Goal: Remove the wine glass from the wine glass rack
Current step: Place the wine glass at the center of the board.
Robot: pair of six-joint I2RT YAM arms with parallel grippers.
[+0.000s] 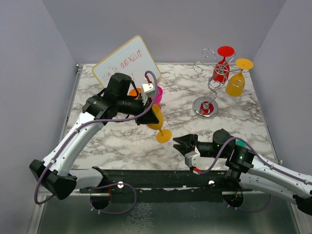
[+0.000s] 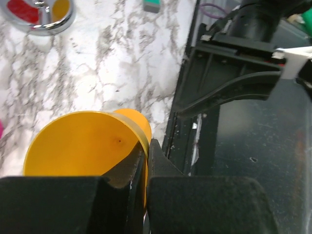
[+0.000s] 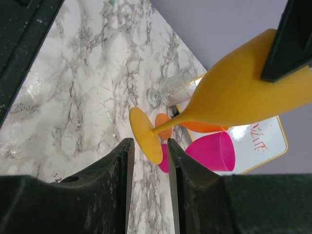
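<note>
My left gripper [image 1: 148, 114] is shut on the bowl rim of a yellow wine glass [image 1: 158, 123] and holds it tilted above the table, foot [image 1: 164, 135] toward the front. In the left wrist view the fingers [image 2: 165, 165] pinch the yellow bowl [image 2: 83, 141]. The silver wine glass rack [image 1: 208, 92] stands at the right; a red glass [image 1: 222, 66] and a yellow-orange glass [image 1: 236, 83] hang upside down from its arms. My right gripper [image 1: 181, 144] is open and empty, just right of the held glass's foot [image 3: 145, 134].
A whiteboard [image 1: 126, 63] leans at the back left. A pink glass [image 3: 209, 151], an orange glass [image 3: 204, 127] and a clear glass [image 3: 173, 87] stand by it. The rack's mirrored base [image 2: 39, 17] shows in the left wrist view. A black rail [image 1: 161, 178] runs along the table's front edge.
</note>
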